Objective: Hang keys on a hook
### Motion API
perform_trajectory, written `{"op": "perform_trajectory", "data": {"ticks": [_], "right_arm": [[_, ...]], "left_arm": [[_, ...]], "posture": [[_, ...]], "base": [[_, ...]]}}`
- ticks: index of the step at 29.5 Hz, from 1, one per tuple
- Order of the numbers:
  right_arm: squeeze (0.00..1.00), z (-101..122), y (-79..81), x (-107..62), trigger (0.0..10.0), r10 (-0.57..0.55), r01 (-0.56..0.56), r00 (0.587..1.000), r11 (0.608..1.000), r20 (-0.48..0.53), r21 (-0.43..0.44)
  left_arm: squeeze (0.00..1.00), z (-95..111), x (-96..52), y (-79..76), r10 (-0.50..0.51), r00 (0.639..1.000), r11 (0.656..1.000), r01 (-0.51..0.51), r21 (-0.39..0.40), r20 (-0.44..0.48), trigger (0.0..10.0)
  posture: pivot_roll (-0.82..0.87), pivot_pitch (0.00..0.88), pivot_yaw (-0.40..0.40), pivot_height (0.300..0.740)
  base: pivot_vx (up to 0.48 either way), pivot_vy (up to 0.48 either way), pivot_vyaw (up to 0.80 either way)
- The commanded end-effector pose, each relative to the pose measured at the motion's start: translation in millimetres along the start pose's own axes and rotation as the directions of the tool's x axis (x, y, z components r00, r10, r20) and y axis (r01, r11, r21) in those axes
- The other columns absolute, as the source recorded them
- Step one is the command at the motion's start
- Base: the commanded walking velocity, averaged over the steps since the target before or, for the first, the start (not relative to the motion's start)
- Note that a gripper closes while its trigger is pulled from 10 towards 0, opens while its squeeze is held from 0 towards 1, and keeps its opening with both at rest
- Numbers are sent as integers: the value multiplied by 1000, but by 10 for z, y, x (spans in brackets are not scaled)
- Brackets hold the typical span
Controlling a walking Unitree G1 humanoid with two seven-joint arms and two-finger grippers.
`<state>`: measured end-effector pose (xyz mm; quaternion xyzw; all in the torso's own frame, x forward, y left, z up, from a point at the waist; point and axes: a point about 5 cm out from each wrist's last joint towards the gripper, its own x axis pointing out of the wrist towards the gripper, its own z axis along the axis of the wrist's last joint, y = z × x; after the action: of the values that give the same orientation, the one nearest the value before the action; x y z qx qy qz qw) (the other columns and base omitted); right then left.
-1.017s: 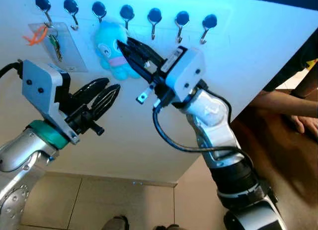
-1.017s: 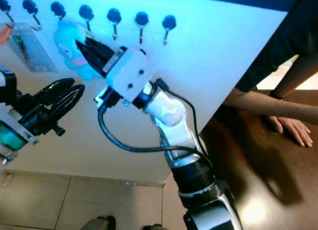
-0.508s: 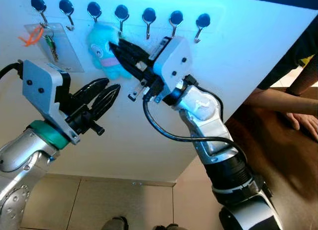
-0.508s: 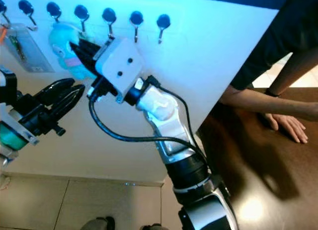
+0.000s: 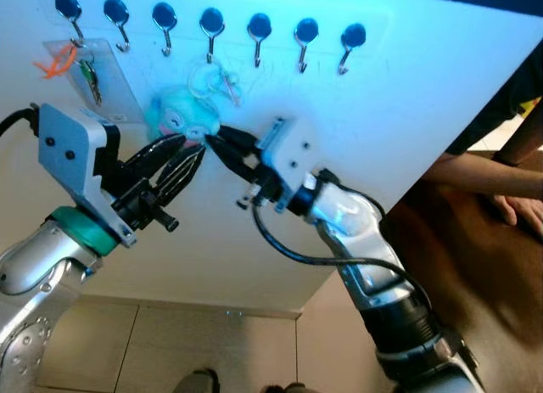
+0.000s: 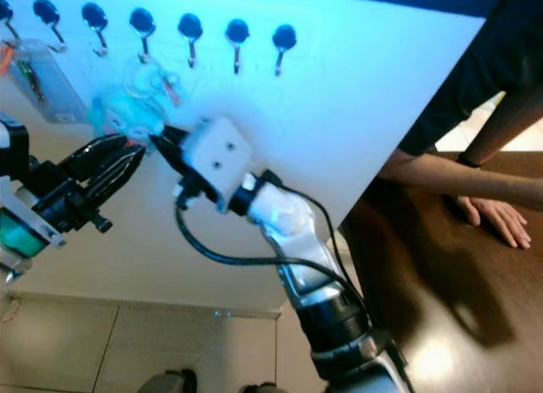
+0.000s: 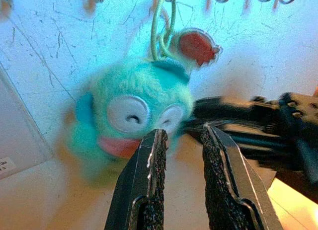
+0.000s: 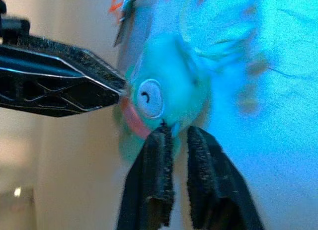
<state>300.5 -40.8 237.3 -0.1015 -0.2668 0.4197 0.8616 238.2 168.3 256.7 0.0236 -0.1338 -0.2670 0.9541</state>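
Note:
A teal plush keychain (image 5: pixel 180 117) hangs by its pale ring (image 5: pixel 208 76) under the fourth black hook (image 5: pixel 211 23) on the white wall; it is blurred. In the left wrist view the ring (image 7: pixel 160 26) runs up to a hook, with a red tag (image 7: pixel 198 45) beside it. My right gripper (image 5: pixel 216 143) is just to the right of the plush, fingers slightly apart with nothing between them, tips close to the plush (image 8: pixel 166 93). My left gripper (image 5: pixel 193 147) sits open right under the plush (image 7: pixel 134 108), facing the right one.
A row of several black hooks (image 5: pixel 305 32) runs along the wall top. A clear card sleeve with keys and an orange tag (image 5: pixel 92 81) hangs on the first hook. A person's arm (image 5: pixel 479 168) rests on a brown table (image 5: pixel 475 274) at right.
My right gripper let go of the plush keychain and dropped down from the hooks. The plush now dangles lower on its ring, swinging. The left arm has not moved.

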Motion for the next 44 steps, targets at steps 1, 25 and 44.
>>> {"op": "perform_trajectory", "data": {"ticks": [1, 25, 44], "right_arm": [[1000, 96, -45, -36, 10000, -34, 34, 997, 999, 65, 7], [0, -142, -98, -1195, 10000, -438, 458, 872, 887, -221, 50], [0, -152, -165, -1103, 10000, -476, 485, 848, 874, -236, -21]], "left_arm": [[0, -32, -17, -7, -3, 1000, 1000, 3, 9, -19, 10000], [0, -166, -163, 437, 544, 839, 829, -532, 172, -24, 10000], [0, -208, -202, 389, 644, 764, 725, -625, 290, 38, 10000]], "posture": [[126, 52, 19, 740], [86, 25, -7, 740], [102, 23, -32, 740]], "base": [[0, 0, 0], [0, 0, 0], [0, 0, 0]]}}
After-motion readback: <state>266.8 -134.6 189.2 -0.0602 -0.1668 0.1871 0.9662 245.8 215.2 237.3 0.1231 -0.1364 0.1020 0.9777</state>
